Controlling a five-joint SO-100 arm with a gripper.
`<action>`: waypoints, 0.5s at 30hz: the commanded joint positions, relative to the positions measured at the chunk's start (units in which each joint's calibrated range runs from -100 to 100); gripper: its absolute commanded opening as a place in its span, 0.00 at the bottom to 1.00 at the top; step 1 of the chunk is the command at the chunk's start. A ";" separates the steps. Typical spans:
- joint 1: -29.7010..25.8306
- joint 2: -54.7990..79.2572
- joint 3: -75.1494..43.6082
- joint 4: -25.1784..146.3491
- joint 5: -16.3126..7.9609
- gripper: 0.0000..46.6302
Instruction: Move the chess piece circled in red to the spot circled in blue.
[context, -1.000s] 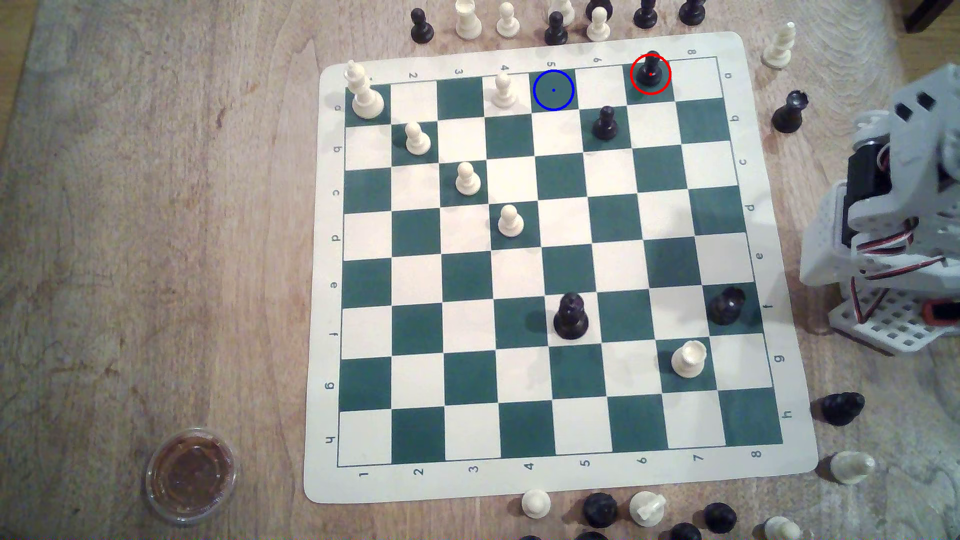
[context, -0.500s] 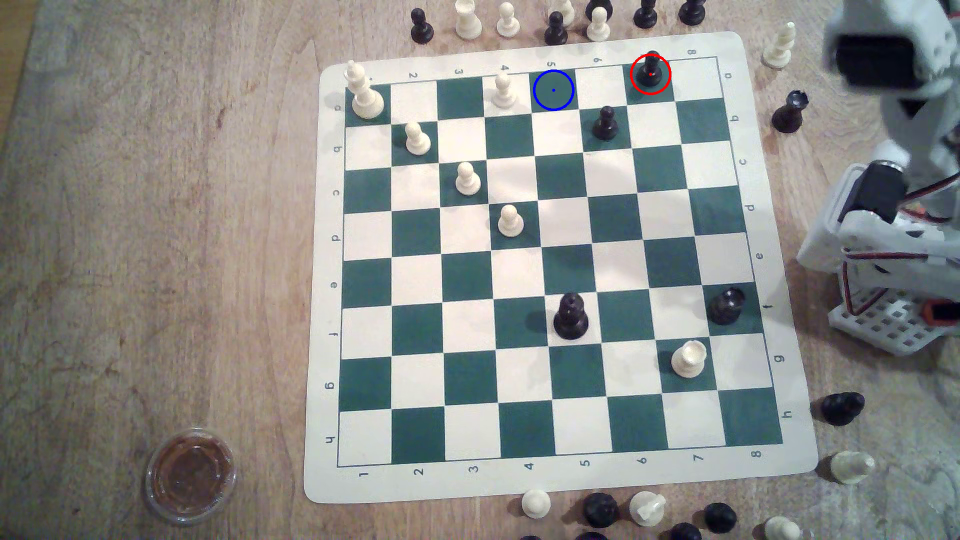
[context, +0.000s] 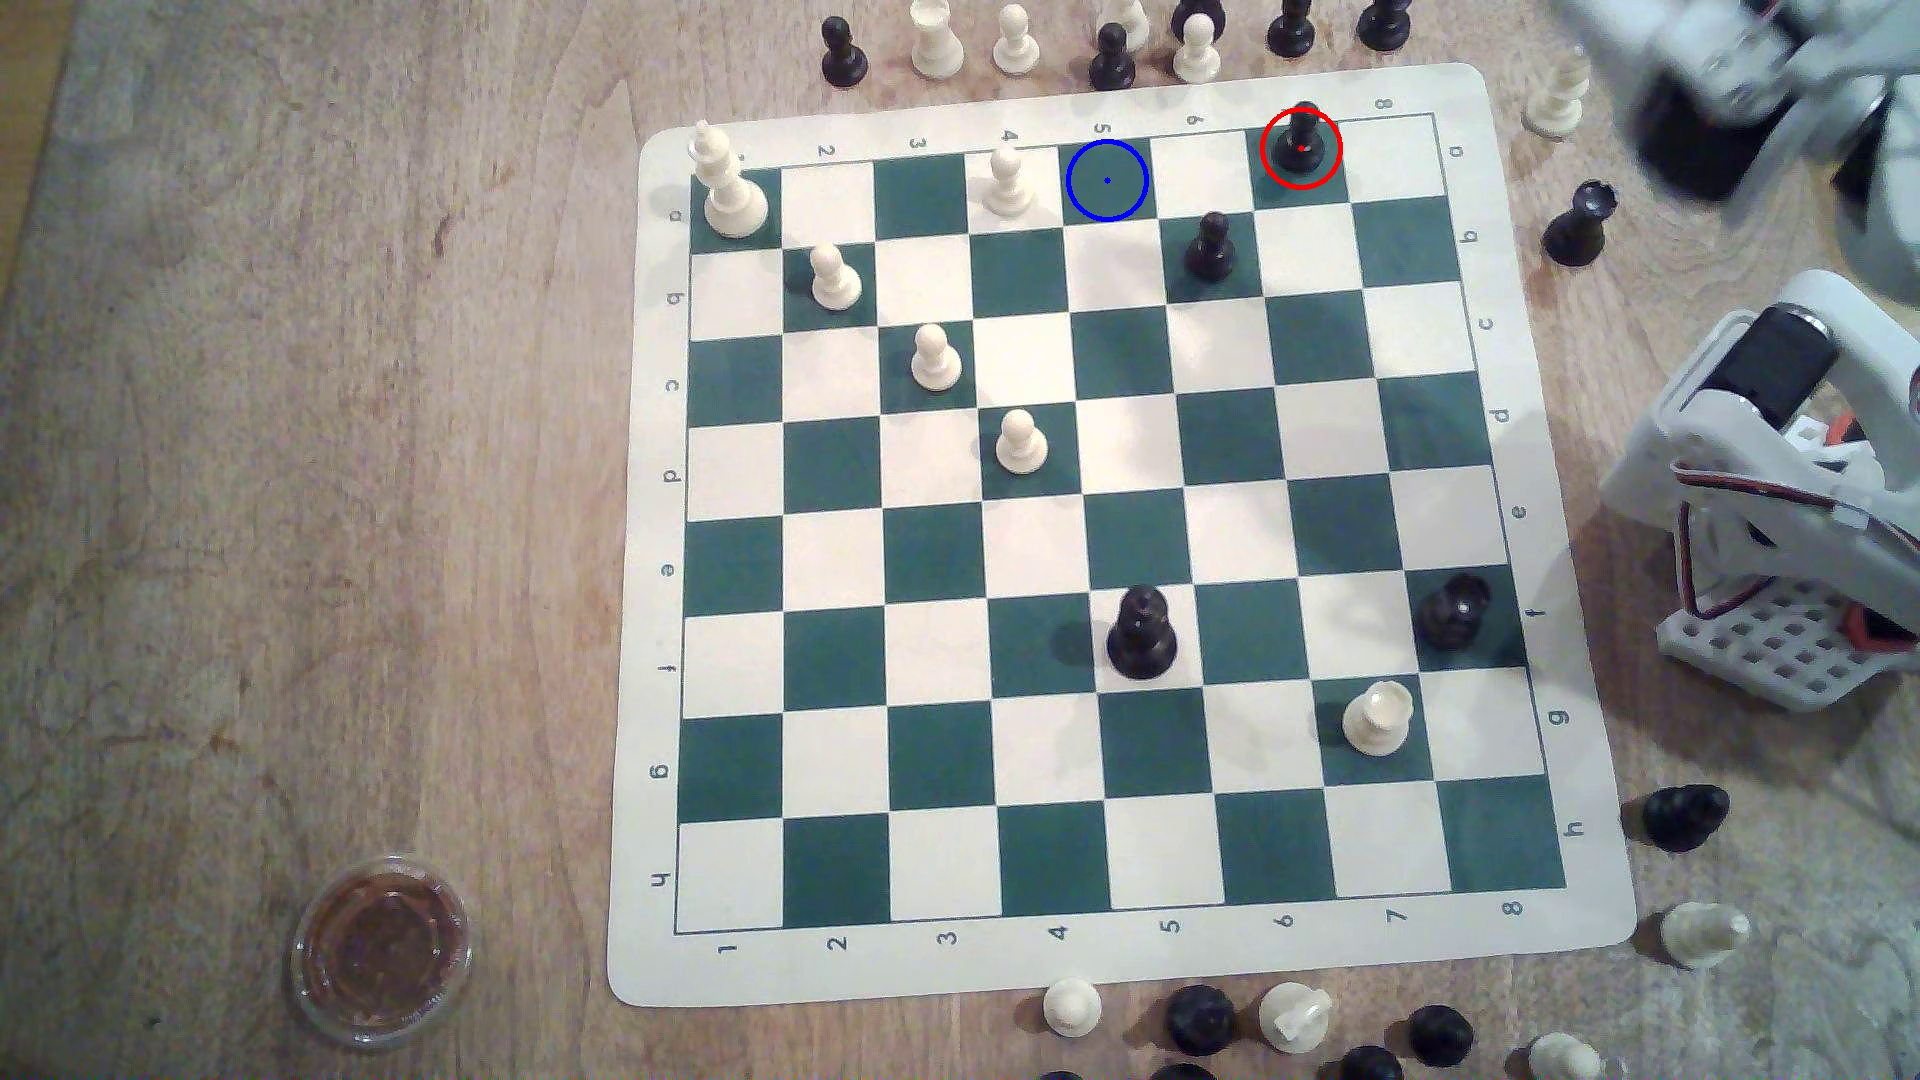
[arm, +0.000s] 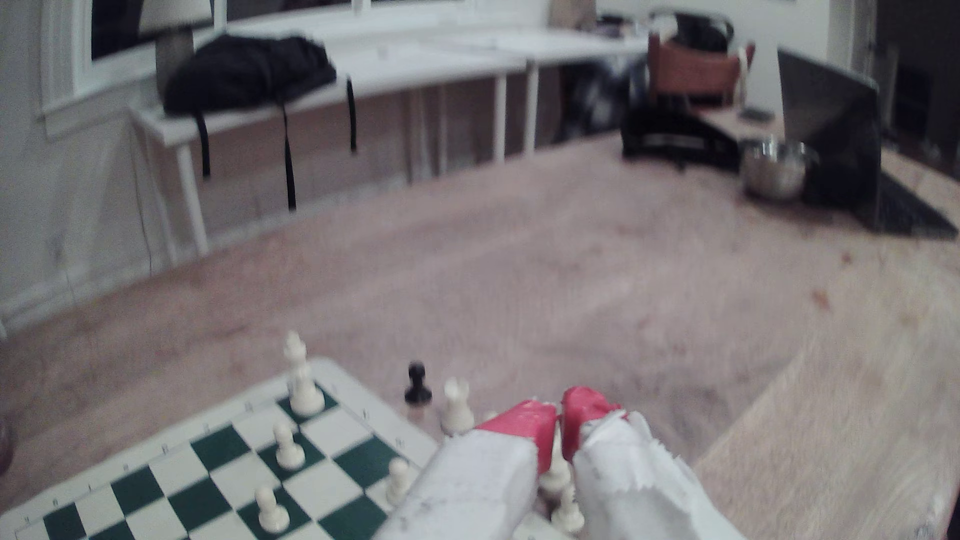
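Observation:
The chess piece circled in red (context: 1301, 140) is a small black piece with a flat-topped head. It stands upright on a green square in the board's far row, toward the exterior view's right. The spot circled in blue (context: 1107, 180) is a bare green square two columns to its left in the same row. My arm (context: 1714, 104) is a raised blur at the exterior view's top right, off the board and right of the piece. In the wrist view my gripper (arm: 558, 415) hangs high over the board's far edge, its red fingertips (arm: 524, 423) together with nothing between them.
A black pawn (context: 1210, 247) stands diagonally between piece and spot, and a white piece (context: 1006, 182) sits just left of the spot. Captured pieces (context: 1112, 57) line the table beyond the board's far edge. A black rook (context: 1579, 223) and a white piece (context: 1555, 99) stand near the arm.
The arm has come down out of its folded pose at the exterior view's right and swung toward the top right corner. No piece on the board has moved.

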 joint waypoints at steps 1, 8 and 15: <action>1.95 2.51 -2.49 8.96 -1.03 0.04; 4.22 23.05 -7.30 11.26 -1.42 0.21; 6.18 39.18 -14.73 10.11 -2.30 0.37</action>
